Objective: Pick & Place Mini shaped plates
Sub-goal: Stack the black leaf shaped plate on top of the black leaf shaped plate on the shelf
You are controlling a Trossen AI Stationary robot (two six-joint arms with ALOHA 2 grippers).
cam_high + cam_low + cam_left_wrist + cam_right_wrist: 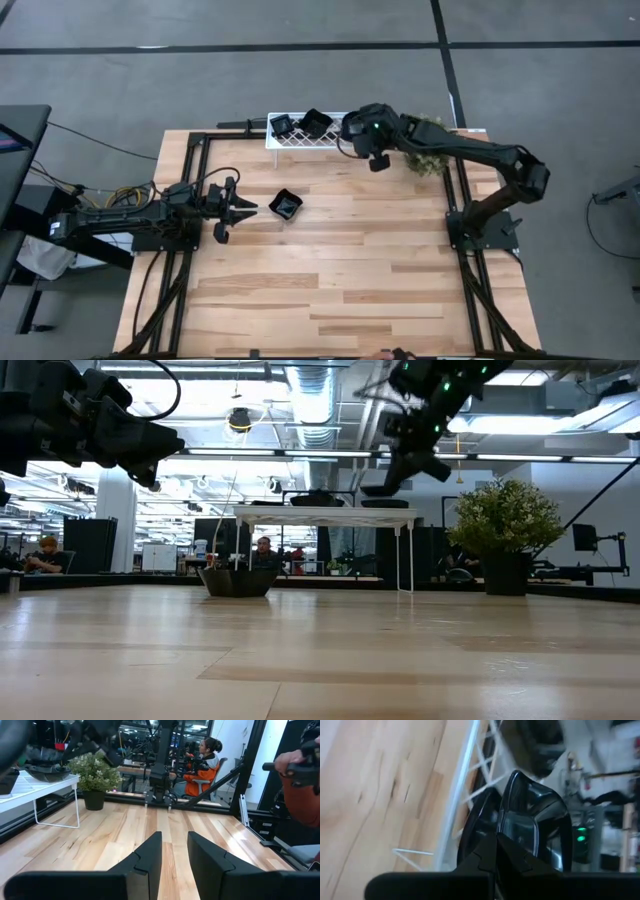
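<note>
Hovering well above the desk (330,270) on your left, the left gripper (245,210) has its jaws parted and empty, a mini plate (286,206) just beside it. At the back, three plates (282,125) sit on the white rack (300,139). Your right gripper (496,842) has its jaws closed on a glossy black plate (535,820) above the rack's right end.

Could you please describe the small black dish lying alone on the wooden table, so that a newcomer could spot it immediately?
Start at the white lattice rack on the table's far edge, then come toward the table's middle. There a small black dish sits by itself on bare wood, just beyond the left gripper. Unlike the other dishes, it is off the rack.
</note>
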